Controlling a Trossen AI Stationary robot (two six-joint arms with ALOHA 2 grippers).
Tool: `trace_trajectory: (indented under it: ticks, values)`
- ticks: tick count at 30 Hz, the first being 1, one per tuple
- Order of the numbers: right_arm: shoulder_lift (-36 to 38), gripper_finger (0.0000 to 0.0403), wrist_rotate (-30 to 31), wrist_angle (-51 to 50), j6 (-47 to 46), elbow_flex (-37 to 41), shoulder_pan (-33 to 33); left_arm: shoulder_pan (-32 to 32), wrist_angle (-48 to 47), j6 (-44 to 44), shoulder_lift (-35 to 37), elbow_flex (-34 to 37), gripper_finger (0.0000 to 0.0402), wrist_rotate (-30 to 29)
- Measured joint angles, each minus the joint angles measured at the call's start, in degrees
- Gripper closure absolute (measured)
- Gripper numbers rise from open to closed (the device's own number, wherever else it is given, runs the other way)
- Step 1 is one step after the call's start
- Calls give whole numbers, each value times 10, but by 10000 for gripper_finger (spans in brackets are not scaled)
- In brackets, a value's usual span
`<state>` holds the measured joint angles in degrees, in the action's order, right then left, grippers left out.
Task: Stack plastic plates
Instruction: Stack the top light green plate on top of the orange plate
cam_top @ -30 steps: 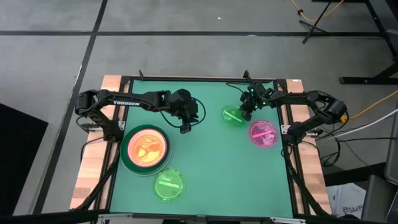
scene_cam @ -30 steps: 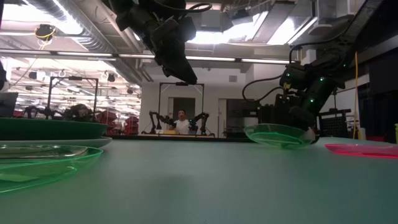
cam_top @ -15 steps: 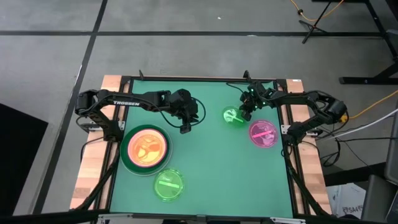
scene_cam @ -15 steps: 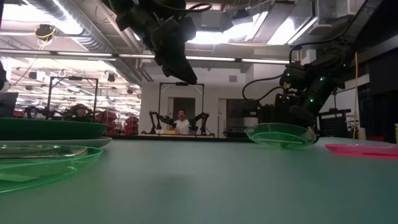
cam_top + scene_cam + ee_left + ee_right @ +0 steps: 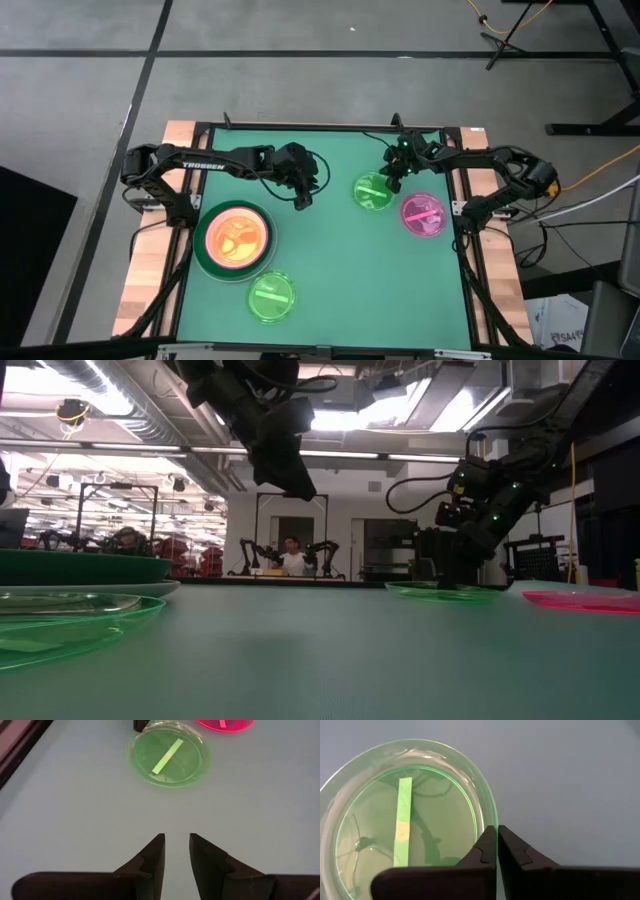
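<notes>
The right gripper [image 5: 392, 183] is pinched shut on the far rim of a small lime-green plate [image 5: 373, 192], which lies flat on the green table [image 5: 340, 270] at the far right, just beside a pink plate [image 5: 424, 215] that sits nearer the right edge. In the right wrist view the two dark fingers [image 5: 485, 851] meet with the thin clear rim caught between them, a grip that suits so shallow an edge; the low view shows the plate [image 5: 440, 592] resting level on the surface, so it is gripped but not lifted.

The left gripper [image 5: 301, 200] hangs above the middle of the far half of the table, holding nothing, its fingers [image 5: 152, 857] only a narrow way apart, apparently kept clear while the other arm works.

At the near left a stack [image 5: 234, 239] is already formed: an orange plate nested in a dark green one with paler rims between. A second lime-green plate [image 5: 270, 297] lies just near of it. Judging by that, the held plate is most likely bound for the stack, which would call for a lift and a carry across the table
</notes>
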<state>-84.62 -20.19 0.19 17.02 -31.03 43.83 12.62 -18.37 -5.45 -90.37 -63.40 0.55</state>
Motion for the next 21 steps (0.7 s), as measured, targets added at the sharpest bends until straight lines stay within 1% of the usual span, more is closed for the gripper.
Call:
trace_trajectory:
  ticks: [4, 10, 15, 21]
  values:
    - [0, 403, -4, 1, 0, 0, -4, 0, 0, -50, 0, 0, 319, -22]
    - [0, 403, -1, 28, 3, 0, -43, 0, 15, -164, 0, 0, 319, -98]
    - [0, 403, 3, 70, -1, 0, -85, -1, 61, -204, 0, 0, 319, -131]
    - [0, 403, 41, 94, -2, 0, -131, -4, 108, -220, -13, 0, 319, -133]
